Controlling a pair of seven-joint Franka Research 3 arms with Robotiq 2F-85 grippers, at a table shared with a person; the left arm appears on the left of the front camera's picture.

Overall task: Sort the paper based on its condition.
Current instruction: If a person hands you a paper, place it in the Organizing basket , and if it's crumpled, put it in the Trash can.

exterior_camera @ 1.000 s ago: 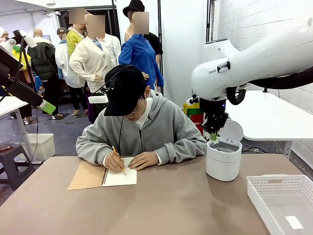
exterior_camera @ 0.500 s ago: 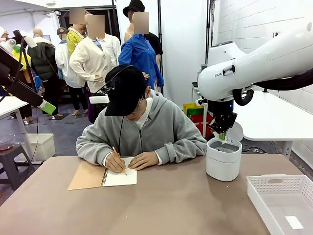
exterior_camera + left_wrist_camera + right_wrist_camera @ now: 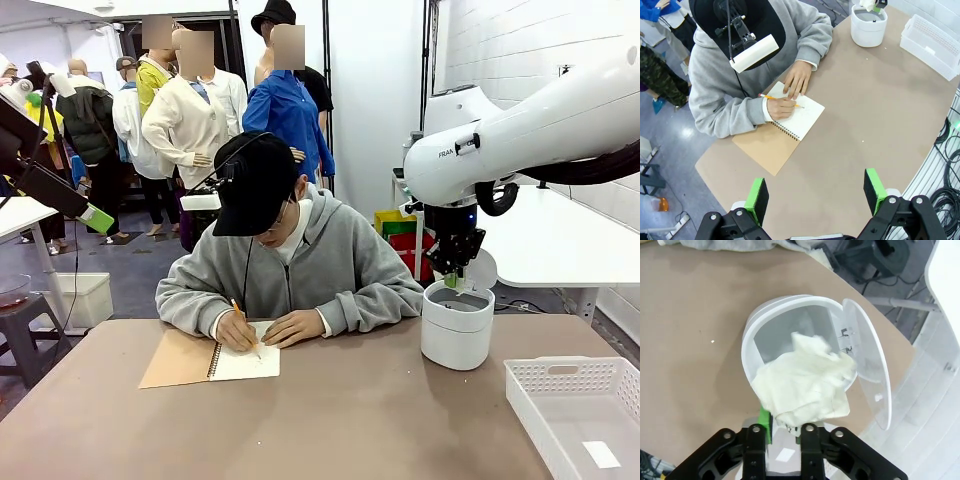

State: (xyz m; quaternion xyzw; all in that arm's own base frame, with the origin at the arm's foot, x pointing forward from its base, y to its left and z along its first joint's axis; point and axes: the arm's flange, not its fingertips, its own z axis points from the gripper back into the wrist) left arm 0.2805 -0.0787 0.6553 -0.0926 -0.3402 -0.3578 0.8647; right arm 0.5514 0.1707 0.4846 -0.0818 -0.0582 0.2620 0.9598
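Note:
A crumpled white paper wad [image 3: 805, 385] hangs from my right gripper [image 3: 785, 426], whose jaws stand narrow and shut on its lower edge. The wad sits right over the mouth of the white round bin [image 3: 752, 332], whose lid [image 3: 867, 360] is swung open. From the front, the right gripper [image 3: 455, 275] points down just above that bin [image 3: 457, 330]. A flat white sheet [image 3: 600, 453] lies in the white basket [image 3: 575, 372]. My left gripper [image 3: 816, 192] is open and holds nothing, high above the table's left end.
A person sits at the far side, writing with a pencil [image 3: 240, 318] in a spiral notebook [image 3: 215, 362] with a brown cover. The basket [image 3: 935, 42] stands at the table's right end, beside the bin [image 3: 868, 27].
My right arm moved a little right, keeping the gripper over the bin's opening. The person keeps writing.

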